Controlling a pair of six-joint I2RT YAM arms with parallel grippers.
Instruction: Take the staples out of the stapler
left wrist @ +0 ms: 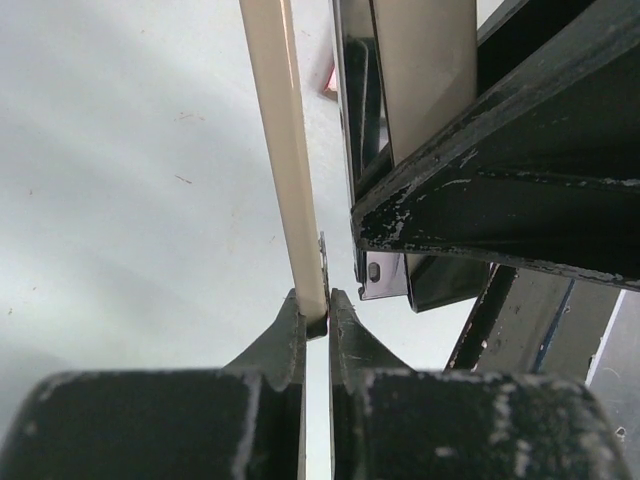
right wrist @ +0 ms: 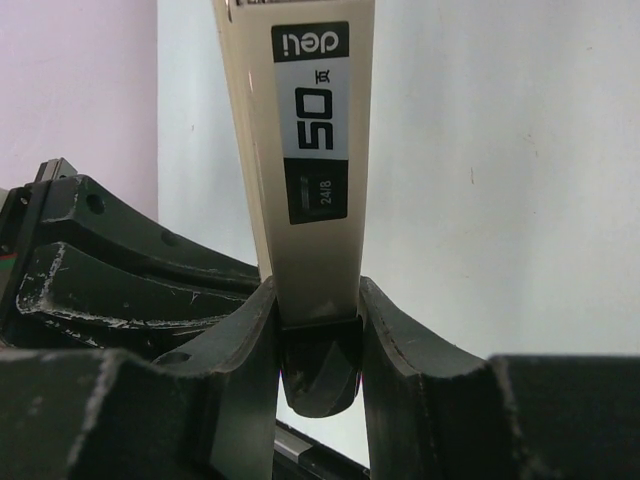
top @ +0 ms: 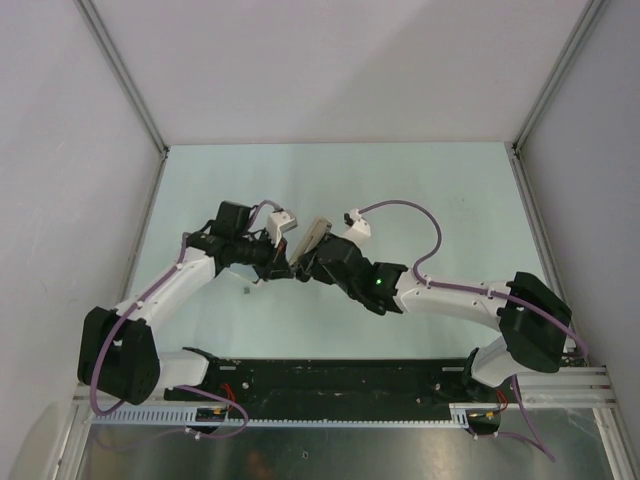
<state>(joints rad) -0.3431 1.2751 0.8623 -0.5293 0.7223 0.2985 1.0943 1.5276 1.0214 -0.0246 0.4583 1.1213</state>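
Observation:
The stapler (top: 313, 238) hangs above the middle of the table, held between both arms. Its beige top with a black "50" label (right wrist: 312, 120) and its black rear end sit pinched in my right gripper (right wrist: 318, 300), which is shut on the body. My left gripper (left wrist: 318, 305) is shut on the tip of the stapler's thin pale arm (left wrist: 285, 150), which stands swung away from the body (left wrist: 420, 70). A thin silvery edge (left wrist: 322, 250) runs beside that arm at the jaws. I cannot tell whether it is the staples.
A tiny grey bit (top: 247, 290) lies on the pale green table (top: 420, 180) under the left arm. A speck of red (left wrist: 328, 85) shows behind the stapler. White walls close the left, back and right sides. The two grippers (top: 300, 262) nearly touch.

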